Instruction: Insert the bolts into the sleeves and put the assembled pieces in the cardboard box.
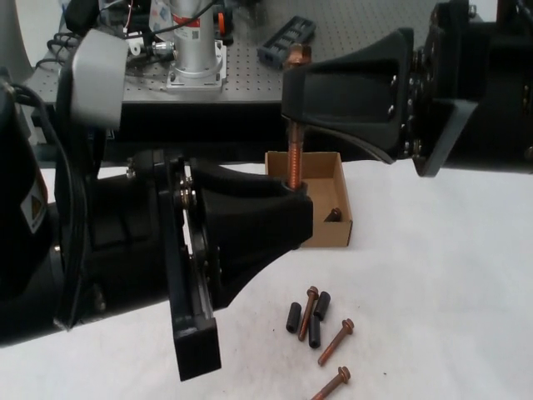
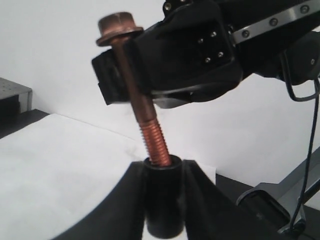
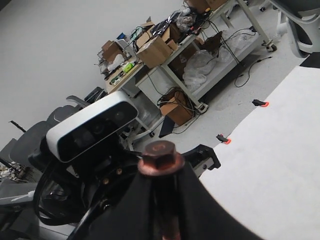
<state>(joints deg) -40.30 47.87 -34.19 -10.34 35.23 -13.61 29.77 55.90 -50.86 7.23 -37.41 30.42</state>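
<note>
1. High view: The bolt (image 1: 296,150) is held just under its head by the right gripper (image 1: 293,96), which is clamped tight on it. The bolt stands almost straight up and down, with its head on top. Its lower end is met by the left gripper (image 1: 293,204), right underneath. The cardboard box (image 1: 331,234) is seen just behind the two grippers, and one finished piece (image 1: 334,215) lies inside it. Loose bolts (image 1: 336,342) and loose sleeves (image 1: 293,317) are scattered on the white cloth (image 1: 433,292), nearer the camera.

2. Left wrist view: The sleeve (image 2: 162,200) is squeezed between the left gripper's fingers, with its open mouth facing up. The bolt's threaded tip is set just inside that mouth, and most of the bolt is outside it. The bolt is tipped a little, so its head is not straight over the sleeve. A push down along the bolt's long line is likely needed next. The bolt may jam if the lean is not fixed.

3. Right wrist view: The bolt's head is seen from above, pinched between the right gripper's fingers. The left arm's camera (image 3: 92,125) is seen just beyond it.
</note>
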